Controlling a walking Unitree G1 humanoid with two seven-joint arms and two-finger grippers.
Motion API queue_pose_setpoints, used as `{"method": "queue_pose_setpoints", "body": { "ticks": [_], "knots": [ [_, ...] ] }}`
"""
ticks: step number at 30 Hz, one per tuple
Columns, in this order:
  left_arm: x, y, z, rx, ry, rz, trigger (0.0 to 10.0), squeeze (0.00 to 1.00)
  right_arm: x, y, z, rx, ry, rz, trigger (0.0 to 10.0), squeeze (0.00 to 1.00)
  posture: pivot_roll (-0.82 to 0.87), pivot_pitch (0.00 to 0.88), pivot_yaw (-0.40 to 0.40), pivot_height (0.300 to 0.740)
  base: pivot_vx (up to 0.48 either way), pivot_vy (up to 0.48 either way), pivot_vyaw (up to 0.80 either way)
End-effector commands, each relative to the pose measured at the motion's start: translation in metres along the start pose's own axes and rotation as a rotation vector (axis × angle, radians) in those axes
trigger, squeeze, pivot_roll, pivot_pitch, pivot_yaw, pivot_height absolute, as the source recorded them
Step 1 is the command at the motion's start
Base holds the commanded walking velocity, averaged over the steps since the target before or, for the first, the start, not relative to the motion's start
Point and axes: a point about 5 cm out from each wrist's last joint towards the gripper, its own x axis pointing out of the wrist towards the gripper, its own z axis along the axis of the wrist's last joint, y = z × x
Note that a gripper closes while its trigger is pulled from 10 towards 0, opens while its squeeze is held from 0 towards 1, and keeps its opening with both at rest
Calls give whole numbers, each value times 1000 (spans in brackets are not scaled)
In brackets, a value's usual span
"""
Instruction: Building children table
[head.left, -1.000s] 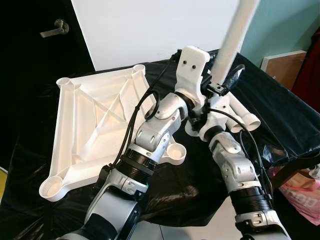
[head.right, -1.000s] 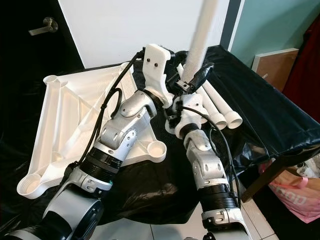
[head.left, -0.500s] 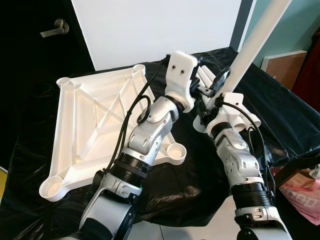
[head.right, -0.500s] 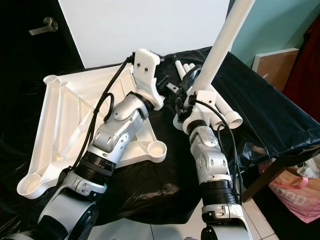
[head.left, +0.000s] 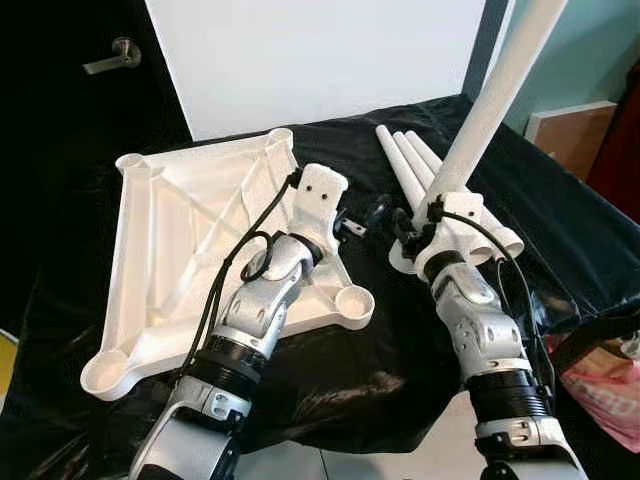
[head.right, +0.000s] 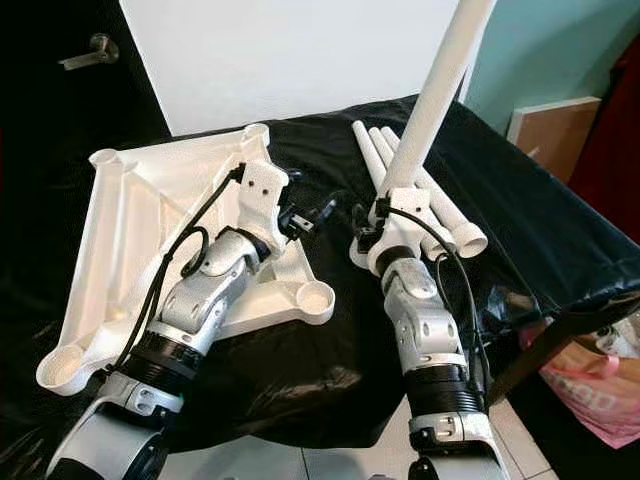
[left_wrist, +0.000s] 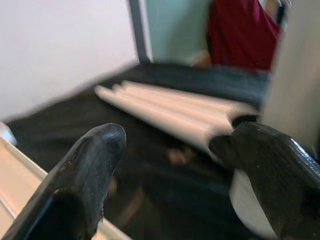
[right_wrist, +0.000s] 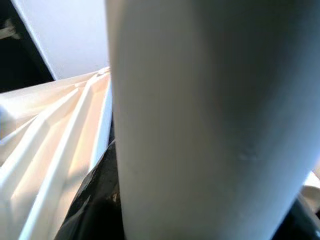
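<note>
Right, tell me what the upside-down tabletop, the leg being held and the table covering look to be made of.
Tabletop: likely moulded plastic, matte white; ribs and round corner sockets suggest it.
Held leg, in the right tool: smooth white hollow tube, probably plastic like the legs lying beside it.
Covering: thin glossy black sheet, wrinkled, apparently plastic film.

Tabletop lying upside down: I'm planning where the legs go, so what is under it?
The tabletop rests on black sheeting that spreads around it. Whatever lies directly beneath the panel is covered.
</note>
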Motion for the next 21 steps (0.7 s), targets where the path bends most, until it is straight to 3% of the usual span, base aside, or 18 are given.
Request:
{"method": "queue_pose_setpoints", "body": {
  "ticks": [1, 7, 10, 13, 15, 21],
  "knots": [
    [-6, -6, -19, 13, 108, -97, 10000, 0, -1, 3, -1, -26, -10, 25, 10000, 0, -182, 0, 32, 740, 0, 0, 0],
    [-18, 0, -44, 59, 276, -109, 10000, 0, -3, 5, -1, -69, -25, 46, 10000, 0, -182, 0, 28, 740, 0, 0, 0],
    [-20, 2, -47, 67, 297, -105, 10000, 0, -3, 3, -1, -78, -27, 41, 10000, 0, -182, 0, 27, 740, 0, 0, 0],
    [-25, 8, -56, 113, 353, -73, 10000, 0, -3, 2, 0, -84, -30, 38, 10000, 0, -183, 3, 26, 740, 0, 0, 0],
    [-29, 16, -63, 189, 407, -33, 10000, 0, -4, 1, 0, -93, -34, 38, 10000, 0, -182, 6, 22, 740, 0, 0, 0],
    [-35, 21, -71, 291, 472, -15, 10000, 0, -5, 1, 0, -100, -39, 43, 10000, 0, -180, 7, 17, 740, 0, 0, 0]
  ]
}}
